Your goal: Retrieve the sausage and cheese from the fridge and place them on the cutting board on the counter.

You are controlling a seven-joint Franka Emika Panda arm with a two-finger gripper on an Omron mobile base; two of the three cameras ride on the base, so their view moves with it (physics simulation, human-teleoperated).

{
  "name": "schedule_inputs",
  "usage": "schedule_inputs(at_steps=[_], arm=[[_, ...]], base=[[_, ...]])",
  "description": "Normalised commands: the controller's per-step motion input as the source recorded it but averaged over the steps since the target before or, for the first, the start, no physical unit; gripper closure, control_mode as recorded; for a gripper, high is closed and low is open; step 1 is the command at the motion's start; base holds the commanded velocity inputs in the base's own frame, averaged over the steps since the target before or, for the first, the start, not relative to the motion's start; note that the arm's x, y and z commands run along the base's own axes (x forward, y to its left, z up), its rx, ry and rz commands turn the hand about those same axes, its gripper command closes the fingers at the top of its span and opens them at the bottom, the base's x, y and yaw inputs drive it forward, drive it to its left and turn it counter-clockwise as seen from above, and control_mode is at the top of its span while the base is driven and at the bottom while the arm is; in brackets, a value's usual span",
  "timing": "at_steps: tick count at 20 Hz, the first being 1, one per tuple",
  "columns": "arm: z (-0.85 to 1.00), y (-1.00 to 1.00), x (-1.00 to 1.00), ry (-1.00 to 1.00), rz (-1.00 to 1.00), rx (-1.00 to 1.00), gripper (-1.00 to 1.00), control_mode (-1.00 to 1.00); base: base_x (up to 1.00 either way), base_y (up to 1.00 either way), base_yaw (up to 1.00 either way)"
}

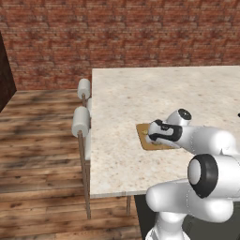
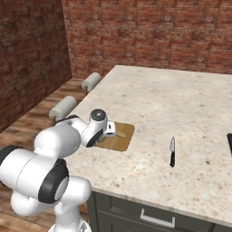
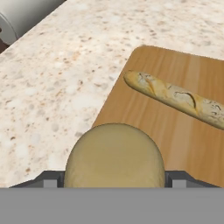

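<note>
The cutting board [image 3: 144, 113] lies on the counter [image 1: 140, 93] near its left edge. My gripper [image 3: 113, 181] hangs low over the board's near end, shut on the cheese [image 3: 114, 157], a rounded yellowish-tan lump that fills the gap between the fingers. The sausage, a long pale, brown-flecked, baguette-like stick [image 3: 175, 98], lies across the board beyond the cheese. In the base views the hand [image 1: 159, 132] [image 2: 102, 127] hovers over the board [image 2: 122, 141]. The fridge is out of view.
A black-handled knife [image 2: 172, 152] lies on the counter to the right of the board. Two white cylindrical stools [image 1: 80, 121] [image 1: 84, 87] stand along the counter's left edge. A dark object [image 2: 229, 142] shows at the far right. Brick walls stand behind.
</note>
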Motion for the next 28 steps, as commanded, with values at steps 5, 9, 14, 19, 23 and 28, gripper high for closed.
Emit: schedule_inputs(at_steps=[5,9,14,19,23,28], arm=[[-0.08,-0.01,0.19,0.0,0.0,0.0,1.0,-1.0],[-0.23,0.0,0.28,0.0,0.0,0.0,1.0,-1.0],[-0.17,-0.02,0.1,0.0,0.0,0.0,1.0,-1.0],[-0.1,-0.08,0.05,-0.01,0.0,0.0,1.0,-1.0],[-0.04,-0.11,0.0,-0.01,0.0,0.0,1.0,-1.0],[0.0,-0.02,0.03,-0.01,0.0,0.0,1.0,-1.0]], base=[[0.0,0.0,0.0],[0.0,0.0,0.0],[0.0,0.0,0.0],[0.0,0.0,0.0],[0.0,0.0,0.0],[0.0,0.0,0.0]])
